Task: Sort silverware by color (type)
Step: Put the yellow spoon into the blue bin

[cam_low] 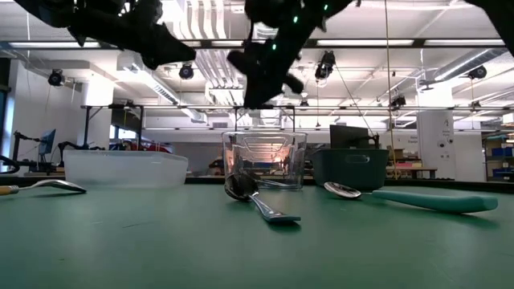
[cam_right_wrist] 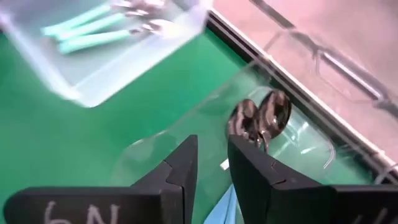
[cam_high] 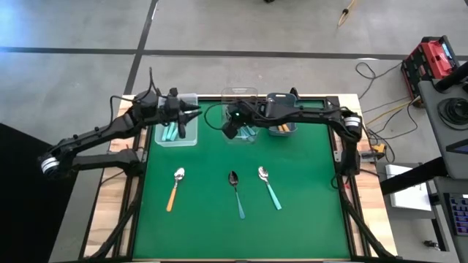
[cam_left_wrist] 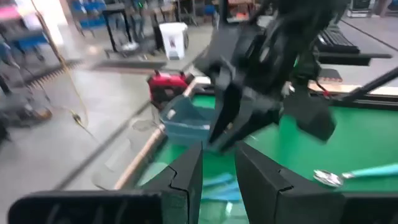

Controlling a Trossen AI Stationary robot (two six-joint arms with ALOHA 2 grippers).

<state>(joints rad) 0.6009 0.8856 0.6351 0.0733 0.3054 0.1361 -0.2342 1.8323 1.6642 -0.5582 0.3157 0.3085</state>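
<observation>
High cam straight down, whole table (cam_high: 292,219); low cam table-level, facing room; wrist cams close; all share bins.

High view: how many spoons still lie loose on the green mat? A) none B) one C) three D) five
C: three lie in a row on the mat, an orange-handled spoon, a blue-handled spoon and a mint-handled spoon; the other spoons in view are already in bins.
</observation>
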